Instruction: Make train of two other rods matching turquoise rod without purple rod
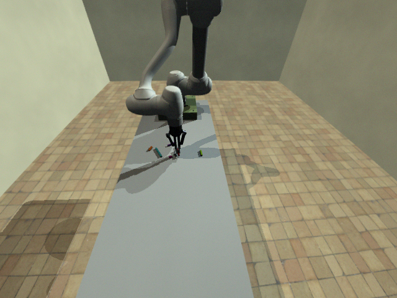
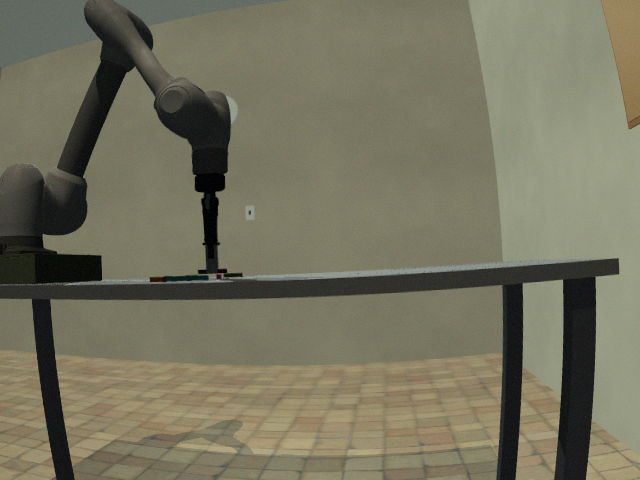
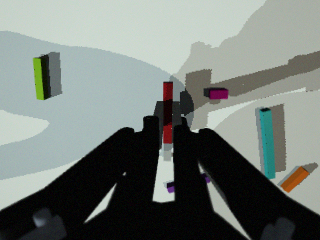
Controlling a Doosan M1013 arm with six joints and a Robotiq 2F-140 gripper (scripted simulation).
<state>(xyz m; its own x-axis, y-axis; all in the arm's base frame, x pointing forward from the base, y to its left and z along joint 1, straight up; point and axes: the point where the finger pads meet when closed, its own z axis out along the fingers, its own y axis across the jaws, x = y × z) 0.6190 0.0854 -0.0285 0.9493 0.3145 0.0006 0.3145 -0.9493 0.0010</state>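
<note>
My gripper (image 1: 177, 153) (image 2: 211, 264) (image 3: 167, 112) is shut on the red rod (image 3: 168, 100) (image 2: 204, 271) and holds it level, a little above the table. The turquoise rod (image 1: 157, 151) (image 2: 186, 277) (image 3: 266, 142) lies flat to the left in the top view, with the orange rod (image 1: 149, 148) (image 2: 156, 279) (image 3: 295, 179) beside its far end. The magenta rod (image 1: 170, 156) (image 3: 218, 93) lies close to the gripper. A purple rod (image 3: 171, 188) shows partly under the fingers. The lime rod (image 1: 200, 153) (image 3: 39, 78) lies apart on the other side.
The long grey table (image 1: 166, 224) (image 2: 413, 281) stretches toward the top camera. The arm's green base block (image 1: 191, 107) (image 2: 49, 267) stands at the table's far end behind the rods. The arm casts dark shadows over the rod area.
</note>
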